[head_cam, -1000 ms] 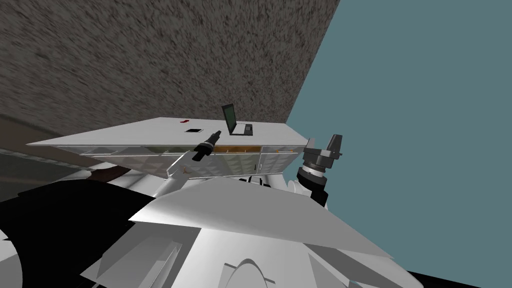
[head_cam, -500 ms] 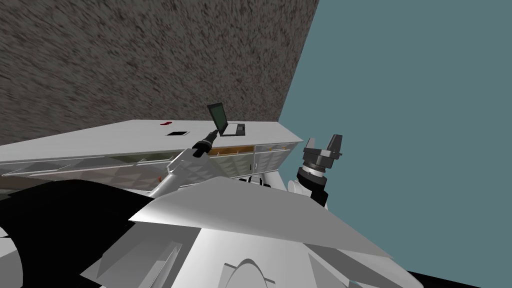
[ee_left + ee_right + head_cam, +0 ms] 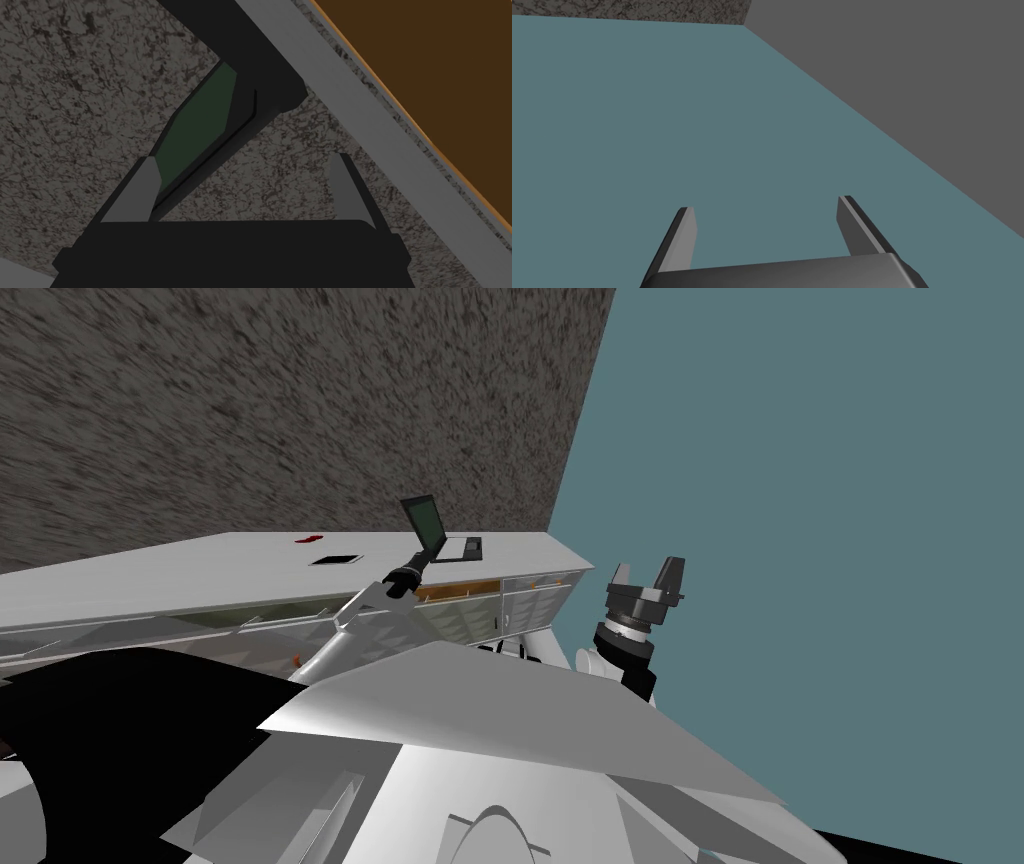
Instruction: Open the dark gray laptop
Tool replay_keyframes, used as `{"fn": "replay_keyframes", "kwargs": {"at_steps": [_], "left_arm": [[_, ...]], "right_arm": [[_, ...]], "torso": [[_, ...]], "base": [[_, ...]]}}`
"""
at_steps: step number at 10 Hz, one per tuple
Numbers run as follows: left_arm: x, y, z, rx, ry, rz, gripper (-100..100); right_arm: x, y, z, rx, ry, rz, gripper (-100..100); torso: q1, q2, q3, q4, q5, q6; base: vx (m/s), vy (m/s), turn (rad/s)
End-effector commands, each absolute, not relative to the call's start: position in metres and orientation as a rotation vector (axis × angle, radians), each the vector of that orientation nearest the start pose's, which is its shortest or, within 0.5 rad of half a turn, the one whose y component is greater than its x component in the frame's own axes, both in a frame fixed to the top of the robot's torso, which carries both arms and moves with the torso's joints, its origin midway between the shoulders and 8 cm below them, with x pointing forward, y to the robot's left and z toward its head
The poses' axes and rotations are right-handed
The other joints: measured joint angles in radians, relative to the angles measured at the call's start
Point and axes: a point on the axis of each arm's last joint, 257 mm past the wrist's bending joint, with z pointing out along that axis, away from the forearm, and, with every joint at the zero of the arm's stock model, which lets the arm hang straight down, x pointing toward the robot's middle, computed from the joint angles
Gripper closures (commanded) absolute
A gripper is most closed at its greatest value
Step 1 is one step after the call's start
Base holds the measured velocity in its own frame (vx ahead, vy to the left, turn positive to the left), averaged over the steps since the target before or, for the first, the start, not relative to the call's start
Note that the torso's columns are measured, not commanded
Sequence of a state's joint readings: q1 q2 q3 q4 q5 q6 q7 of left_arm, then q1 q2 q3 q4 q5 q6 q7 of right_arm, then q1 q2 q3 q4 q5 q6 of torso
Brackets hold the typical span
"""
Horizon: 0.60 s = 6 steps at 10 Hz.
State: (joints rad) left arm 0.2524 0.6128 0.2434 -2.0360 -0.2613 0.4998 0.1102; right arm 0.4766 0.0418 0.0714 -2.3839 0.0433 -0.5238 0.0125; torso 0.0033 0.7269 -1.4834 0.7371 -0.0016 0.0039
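Walls first: a speckled grey-brown wall (image 3: 250,408) meets a teal wall (image 3: 820,488) in a corner behind the right end of a white table (image 3: 200,573).

Nearest, at lower left, lies a black area (image 3: 110,738). On my right side the right pincer (image 3: 646,576) is held raised, well apart from the table; its fingers stand apart.

Next, the left arm (image 3: 365,623) reaches forward across the table's front edge. Under the tabletop a row of compartments (image 3: 455,588) runs along the front, and those beside the arm show an orange-brown inside.

Beyond the edge, the left pincer (image 3: 426,555) is at the laptop (image 3: 462,549), which sits on the table's far right end, near the corner of the walls. The laptop is open. Its lid (image 3: 424,521) stands steeply up from the base, and its dark green screen (image 3: 200,120) is exposed.

In the left wrist view the fingers (image 3: 132,195) are spread. The lid runs into the gap between them, close against one finger and well clear of the other. Whether that finger touches the lid cannot be told.

Other items on the table: a flat black item (image 3: 335,559) lies left of the arm, apart from the laptop. A small red item (image 3: 309,538) lies farther back, beyond the black one. Both sit to the side of the arm's line to the laptop.
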Motion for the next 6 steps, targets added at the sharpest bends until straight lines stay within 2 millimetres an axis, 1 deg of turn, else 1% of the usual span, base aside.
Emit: {"fn": "replay_keyframes", "kwargs": {"at_steps": [1,4,6], "left_arm": [[0.452,0.503,-0.104,-0.903,1.339,-0.302,100],[0.442,0.511,-0.099,-0.771,1.411,-0.138,100],[0.438,0.514,-0.097,-0.716,1.437,-0.075,100]], "right_arm": [[0.319,-0.25,0.081,0.545,0.497,1.37,0],[0.319,-0.25,0.081,0.545,0.497,1.37,0],[0.319,-0.25,0.081,0.545,0.497,1.37,0]], "torso": [[0.001,0.0,0.0,-0.001,0.001,0.001],[0.0,0.005,0.004,-0.001,0.003,-0.003],[0.0,0.008,0.005,0.001,0.001,-0.003]], "base": [[-0.016,-0.007,0.026],[0.014,-0.035,-0.015],[0.027,-0.036,-0.007]]}}
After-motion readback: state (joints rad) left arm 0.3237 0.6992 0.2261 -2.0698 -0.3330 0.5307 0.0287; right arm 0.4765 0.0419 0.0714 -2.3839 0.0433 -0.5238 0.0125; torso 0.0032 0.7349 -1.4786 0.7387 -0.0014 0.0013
